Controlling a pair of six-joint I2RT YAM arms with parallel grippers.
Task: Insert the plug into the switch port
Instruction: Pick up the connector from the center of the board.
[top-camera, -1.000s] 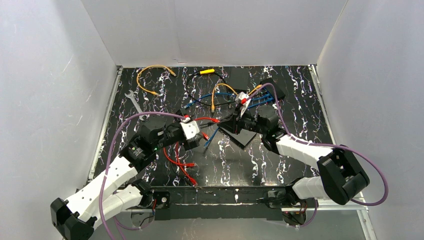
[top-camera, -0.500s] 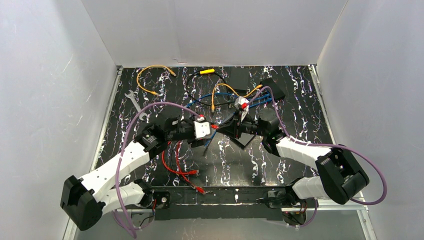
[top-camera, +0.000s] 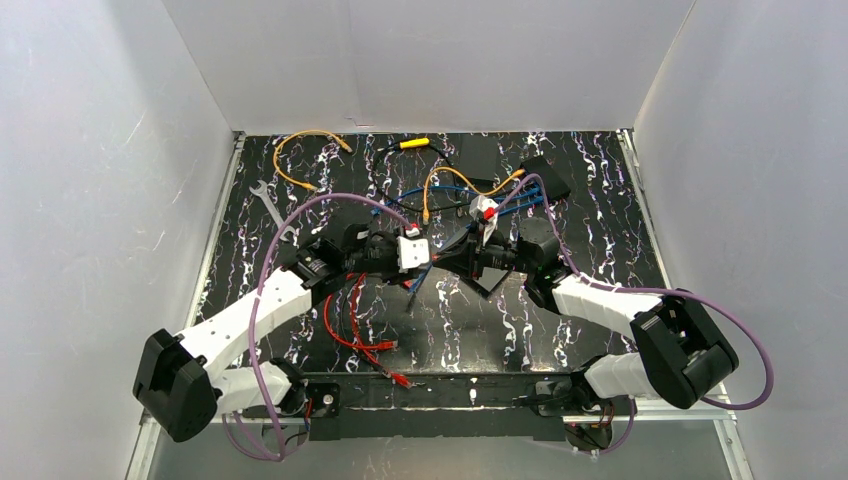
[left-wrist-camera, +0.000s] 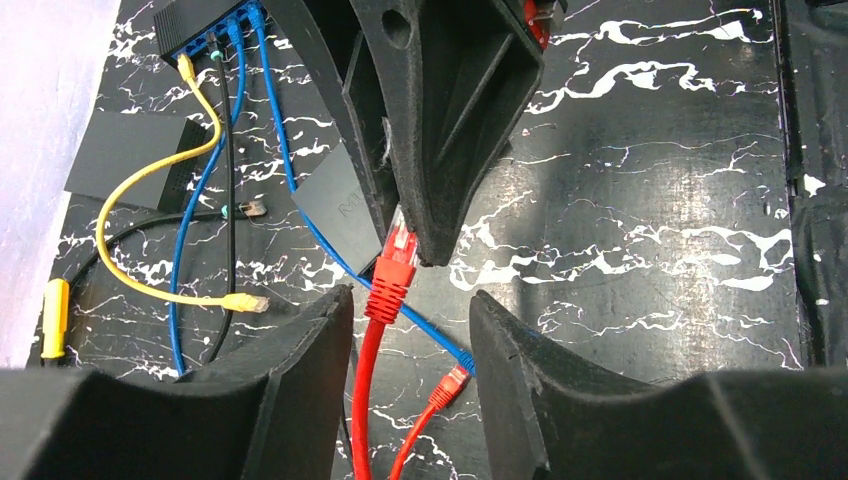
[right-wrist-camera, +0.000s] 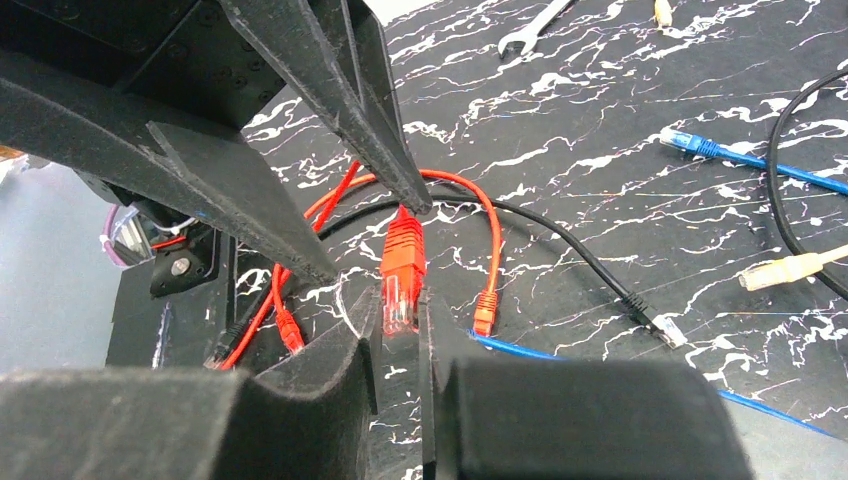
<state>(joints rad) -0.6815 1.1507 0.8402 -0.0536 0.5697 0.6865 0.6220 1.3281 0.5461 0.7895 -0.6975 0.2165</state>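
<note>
Right tool (right-wrist-camera: 398, 322) pinches red plug (right-wrist-camera: 402, 288) (left tool (left-wrist-camera: 410, 300) straddles it)

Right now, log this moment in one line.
right tool: shut on red plastic network plug | left tool: open around its red cable | black network switch: plug not inserted

Robot test bench, lab-type setting. Boxed-in cell: plain white panel walls (top-camera: 420, 60) on three sides of a black marbled tabletop (top-camera: 600, 200). Two white-and-black robot arms, left arm (top-camera: 250, 320) and right arm (top-camera: 600, 295), bolted at the near edge and trailing purple leads. Bench litter: loose network cables (top-camera: 310, 133), a switch (top-camera: 545, 178), a wrench (top-camera: 272, 210), a black cable with a yellow connector (top-camera: 413, 143).
</note>
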